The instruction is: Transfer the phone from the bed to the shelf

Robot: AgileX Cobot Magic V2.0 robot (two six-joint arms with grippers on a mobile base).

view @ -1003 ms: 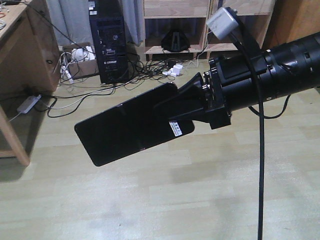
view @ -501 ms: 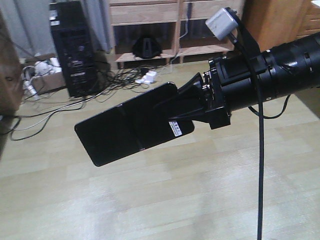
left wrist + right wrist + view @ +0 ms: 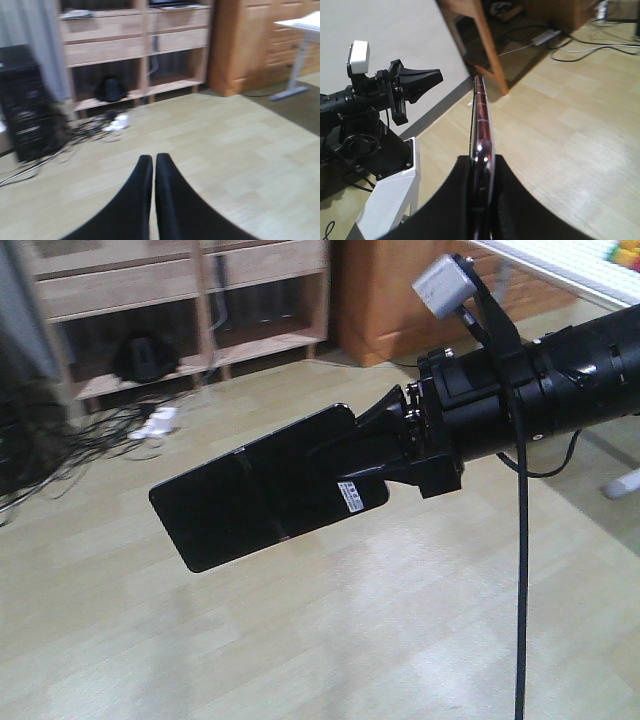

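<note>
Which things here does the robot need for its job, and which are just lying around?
For the job:
- phone, held in the right gripper
- shelf, where the phone goes

Just lying around:
- cables on the floor
- white plug
- black computer tower
- brown cabinet
- white table

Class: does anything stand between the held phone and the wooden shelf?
Nothing visible does. The right gripper clamps the phone over open floor; the shelf stands beyond, with only cables lying low before it.
</note>
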